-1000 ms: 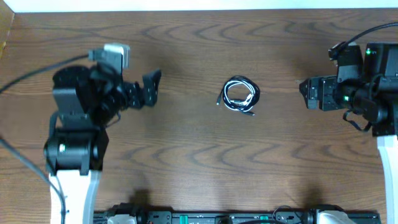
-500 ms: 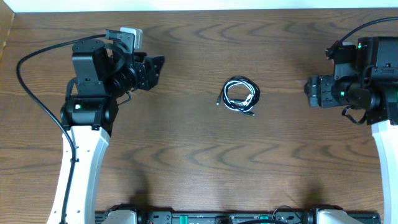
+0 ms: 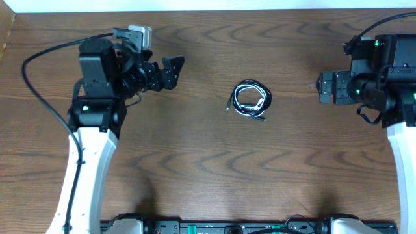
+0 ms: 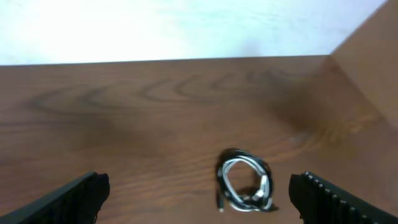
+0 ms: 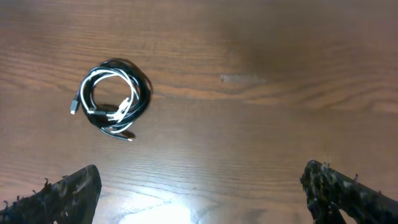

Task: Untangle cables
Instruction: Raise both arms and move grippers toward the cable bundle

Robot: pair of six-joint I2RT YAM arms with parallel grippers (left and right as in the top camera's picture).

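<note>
The left arm has swung toward the middle since the earlier overhead frame; the coil has not moved.
Overhead: left gripper (image 3: 172,70), upper left, and right gripper (image 3: 323,89), upper right, flank the cables (image 3: 251,99), a black-and-white tangle at centre, probably lining up an approach from each side. Left wrist: jaws spread wide and empty, cables (image 4: 245,188) at lower centre. Right wrist: jaws likewise released, cables (image 5: 112,98) at upper left.
</note>
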